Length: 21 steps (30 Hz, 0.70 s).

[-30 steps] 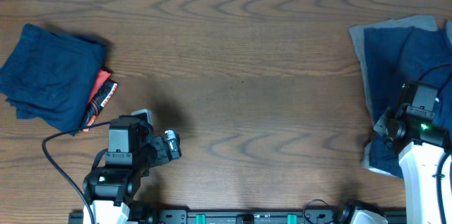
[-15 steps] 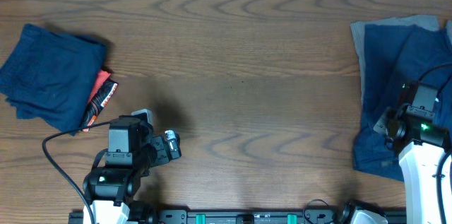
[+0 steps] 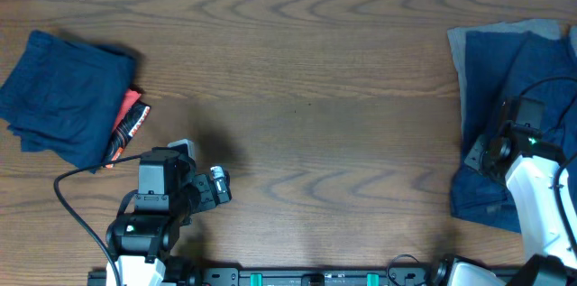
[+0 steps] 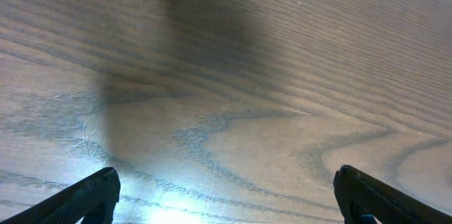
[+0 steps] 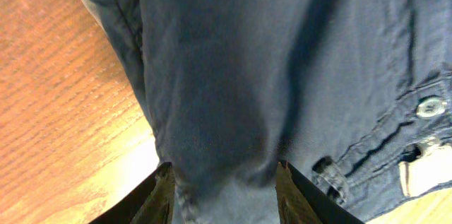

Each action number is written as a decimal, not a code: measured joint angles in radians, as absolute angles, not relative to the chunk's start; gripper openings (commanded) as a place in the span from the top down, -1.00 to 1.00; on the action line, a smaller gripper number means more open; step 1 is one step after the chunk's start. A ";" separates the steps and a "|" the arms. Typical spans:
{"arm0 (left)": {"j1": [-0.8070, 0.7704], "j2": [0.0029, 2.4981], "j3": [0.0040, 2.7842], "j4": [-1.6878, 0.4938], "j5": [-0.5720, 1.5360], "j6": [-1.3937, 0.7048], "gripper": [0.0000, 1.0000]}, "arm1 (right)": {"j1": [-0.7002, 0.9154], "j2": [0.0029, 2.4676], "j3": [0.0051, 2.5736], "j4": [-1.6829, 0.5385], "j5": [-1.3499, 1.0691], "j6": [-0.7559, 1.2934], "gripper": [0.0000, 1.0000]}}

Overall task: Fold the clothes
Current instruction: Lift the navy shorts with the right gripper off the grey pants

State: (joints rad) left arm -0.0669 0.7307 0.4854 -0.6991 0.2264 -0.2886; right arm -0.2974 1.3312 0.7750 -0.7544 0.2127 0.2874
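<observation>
Overhead first: on the brown table point(image 3: 297, 96), task judged partway through. At the right edge, loose shorts point(image 3: 505, 60), navy, rumpled and only partly spread, not yet folded, lying under the right arm. At the left edge, folded pile point(image 3: 63, 96) of the same navy cloth, stacked and apparently finished. Number of pieces in either heap: cannot tell. Right gripper point(image 5: 222, 185) above the loose shorts, fingers point(image 5: 161, 192) partly closed, holding no cloth between them. Left gripper point(image 4: 226, 196) well apart from all cloth, over bare wood, its fingers point(image 4: 85, 196) spread wide, holding nothing. Small striped item point(image 3: 131, 124) touching the folded pile's right side, no part of the job. Smallest, a button point(image 5: 429, 106) on the waistband, well away from the fingers.
</observation>
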 measured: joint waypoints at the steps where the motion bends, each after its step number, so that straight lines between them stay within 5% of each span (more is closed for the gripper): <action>1: -0.067 0.731 0.485 -0.699 0.226 -0.289 -0.96 | -0.297 1.337 0.775 -0.753 0.212 0.288 0.17; 5: -0.067 0.731 0.485 -0.699 0.226 -0.289 -0.96 | -0.297 1.344 0.775 -0.745 0.209 0.288 0.26; 9: -0.067 0.731 0.485 -0.699 0.226 -0.289 -0.96 | -0.297 1.344 0.775 -0.747 0.207 0.287 0.80; 12: -0.067 0.731 0.485 -0.699 0.226 -0.289 -0.95 | -0.297 1.344 0.775 -0.747 0.200 0.294 0.97; 21: -0.067 0.731 0.485 -0.699 0.226 -0.289 -0.96 | -0.297 1.344 0.775 -0.748 0.200 0.297 0.98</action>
State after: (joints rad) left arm -0.0669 0.7307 0.4854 -0.6991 0.2264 -0.2886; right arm -0.2970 1.3437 0.7750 -0.7475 0.1997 0.2966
